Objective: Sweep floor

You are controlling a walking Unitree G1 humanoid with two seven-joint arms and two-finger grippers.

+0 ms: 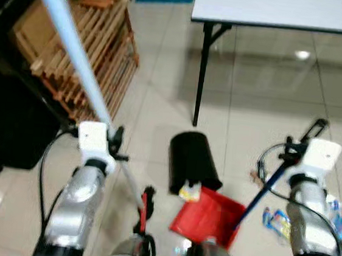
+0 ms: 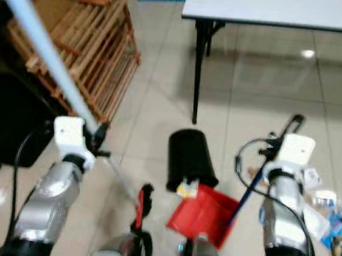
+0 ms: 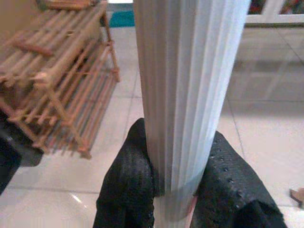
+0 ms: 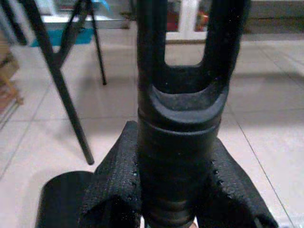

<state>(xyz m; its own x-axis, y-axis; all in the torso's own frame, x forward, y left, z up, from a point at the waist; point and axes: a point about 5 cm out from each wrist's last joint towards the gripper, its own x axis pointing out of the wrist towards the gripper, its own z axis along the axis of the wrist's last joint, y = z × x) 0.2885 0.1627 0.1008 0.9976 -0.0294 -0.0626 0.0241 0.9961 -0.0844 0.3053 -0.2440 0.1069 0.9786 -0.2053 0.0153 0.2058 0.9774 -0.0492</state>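
The left gripper (image 3: 178, 187) clamped the pale broom handle (image 1: 70, 41), which slanted up and away to the robot's left. The right gripper (image 4: 173, 190) gripped the dustpan handle (image 1: 276, 176), angled down to the red dustpan (image 1: 207, 217) on the floor (image 1: 265, 107).

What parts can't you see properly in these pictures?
- Broom head: in the left eye view the pale broom handle runs down to a red part low between the robot's legs; its bristles can't be made out.
- Litter on the floor: right eye view, too small and blurred to name.
- Yellow scrap at the red dustpan: too blurred to identify.
- Table: cut off by the top edge.
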